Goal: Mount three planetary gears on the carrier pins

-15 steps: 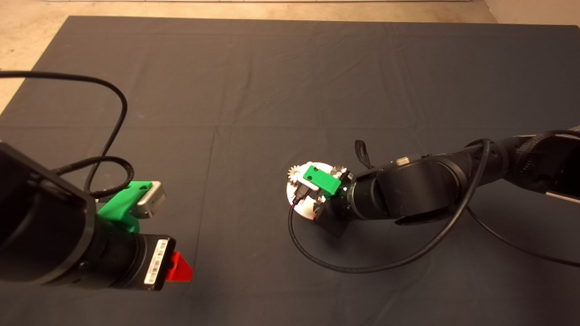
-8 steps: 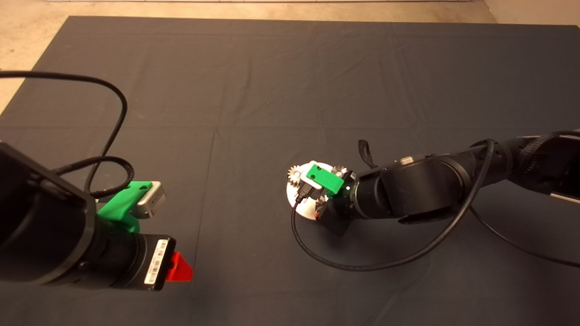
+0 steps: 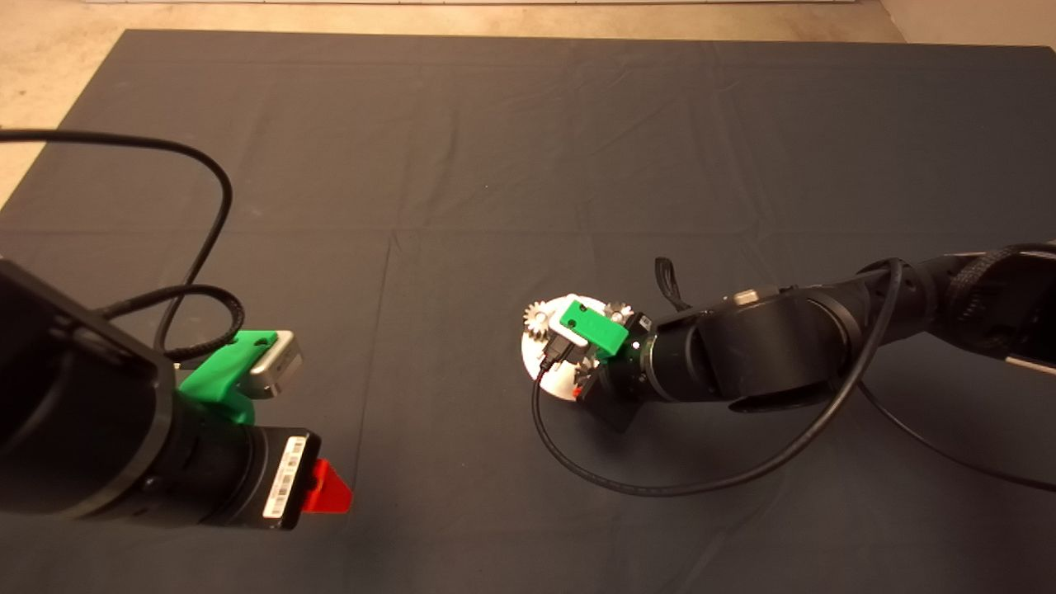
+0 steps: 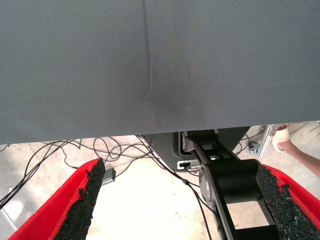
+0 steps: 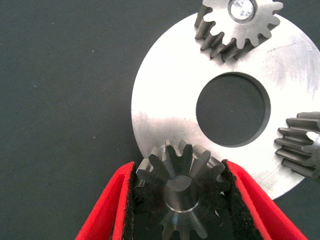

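The round silver disc (image 5: 165, 95) with a central hole lies on the mat and also shows in the head view (image 3: 540, 363). One planetary gear (image 5: 237, 22) sits on a carrier pin (image 5: 242, 9). A second gear (image 5: 300, 145) sits at the disc's edge. My right gripper (image 5: 178, 170) is shut on the third gear (image 5: 180, 187), which sits over a pin (image 5: 181, 192) on the disc's rim. In the head view the right wrist (image 3: 602, 355) partly covers that gear, and three gears (image 3: 536, 318) (image 3: 617, 312) show. My left gripper (image 3: 326, 488) is parked at the lower left, open and empty (image 4: 181, 169).
A black cable (image 3: 660, 483) loops on the mat in front of the right arm. Another cable (image 3: 210, 214) arcs over the left arm. Past the mat's edge the left wrist view shows floor cables (image 4: 55, 155) and a person's foot (image 4: 287, 142).
The right arm has shifted slightly toward the front right while the gripper stays at the disc. The left arm has not moved.
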Robot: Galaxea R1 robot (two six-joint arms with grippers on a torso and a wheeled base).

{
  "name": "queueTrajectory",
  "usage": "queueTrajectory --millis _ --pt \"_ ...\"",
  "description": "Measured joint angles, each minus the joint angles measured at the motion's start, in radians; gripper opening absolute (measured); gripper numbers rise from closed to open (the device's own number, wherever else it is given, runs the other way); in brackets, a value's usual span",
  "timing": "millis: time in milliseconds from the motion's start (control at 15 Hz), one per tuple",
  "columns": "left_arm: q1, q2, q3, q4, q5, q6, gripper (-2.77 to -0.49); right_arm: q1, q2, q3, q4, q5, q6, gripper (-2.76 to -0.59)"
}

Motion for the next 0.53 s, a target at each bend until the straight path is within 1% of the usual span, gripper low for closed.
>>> queueTrajectory --millis 67,200,533 --pt "0.000 0.000 0.000 0.000 0.000 0.000 -1.09 -0.002 0.000 0.000 -0.001 0.007 0.000 -2.30" --pt "0.000 0.000 0.000 0.000 0.000 0.000 -1.09 -0.003 0.005 0.000 -0.001 0.011 0.002 -2.30" --pt "0.000 0.000 0.000 0.000 -0.001 0.000 -1.09 -0.005 0.010 -0.004 -0.003 0.009 0.001 -2.31"
